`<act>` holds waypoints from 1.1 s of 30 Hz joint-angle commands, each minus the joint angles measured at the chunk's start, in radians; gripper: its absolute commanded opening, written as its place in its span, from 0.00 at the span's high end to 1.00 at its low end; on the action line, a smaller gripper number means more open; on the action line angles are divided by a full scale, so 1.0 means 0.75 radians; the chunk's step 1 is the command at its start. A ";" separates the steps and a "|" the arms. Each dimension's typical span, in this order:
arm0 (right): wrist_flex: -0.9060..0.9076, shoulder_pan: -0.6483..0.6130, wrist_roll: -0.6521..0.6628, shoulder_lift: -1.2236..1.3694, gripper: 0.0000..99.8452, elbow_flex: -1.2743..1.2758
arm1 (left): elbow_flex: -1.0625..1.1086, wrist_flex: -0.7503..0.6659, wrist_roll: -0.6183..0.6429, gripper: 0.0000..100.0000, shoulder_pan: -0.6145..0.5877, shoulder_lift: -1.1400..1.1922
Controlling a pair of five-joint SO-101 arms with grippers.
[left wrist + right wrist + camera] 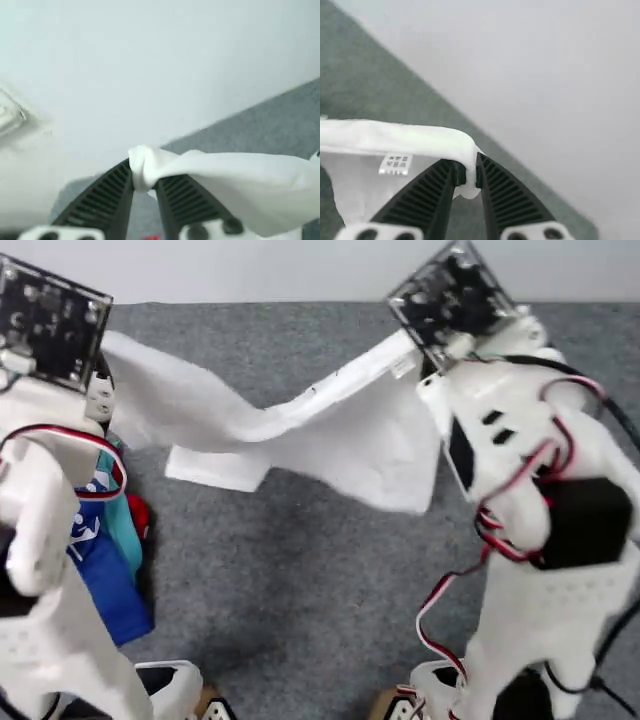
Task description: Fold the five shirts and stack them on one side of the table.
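Note:
A white shirt point(300, 430) hangs stretched above the grey table between both arms. My left gripper point(144, 184) is shut on one bunched corner of the white shirt point(235, 175), at the table's far left in the high view. My right gripper point(467, 175) is shut on the opposite edge of the white shirt point(395, 137), close to its small label point(395, 164). In the high view that grip sits right of centre under the wrist camera point(455, 295). The shirt's lower part sags down to the table in the middle.
A pile of shirts in blue point(105, 580), teal point(122, 530) and red point(138, 515) lies at the left edge beside the left arm. The grey table surface point(300, 620) spreads in front. A pale wall borders the table's far edge.

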 commanded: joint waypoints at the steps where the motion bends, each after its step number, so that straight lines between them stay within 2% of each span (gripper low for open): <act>1: -0.073 0.036 0.039 -0.085 0.99 -0.072 | -0.089 -0.035 -0.018 1.00 0.053 -0.012; 5: -0.056 0.034 0.055 -0.144 0.99 -0.072 | -0.150 0.037 -0.084 1.00 0.057 -0.023; 10: 0.175 0.036 0.055 -0.144 0.99 -0.061 | -0.224 0.327 -0.184 1.00 0.055 -0.023; 14: 0.416 0.032 0.045 -0.030 0.99 -0.061 | -0.040 0.319 -0.254 1.00 -0.010 -0.070; 17: 0.492 0.036 0.043 0.085 0.99 -0.053 | 0.251 0.319 -0.331 1.00 0.027 -0.110; 22: 0.472 0.030 0.041 0.275 0.99 0.110 | 0.785 0.313 -0.438 1.00 0.055 -0.106; 26: 0.359 0.036 0.037 0.422 0.99 0.301 | 1.128 0.266 -0.501 1.00 0.102 -0.006; 30: 0.218 0.036 0.006 0.535 0.99 0.438 | 1.327 0.158 -0.518 1.00 0.155 0.215; 33: 0.122 0.032 0.006 0.598 0.99 0.495 | 1.319 0.143 -0.516 0.99 0.151 0.405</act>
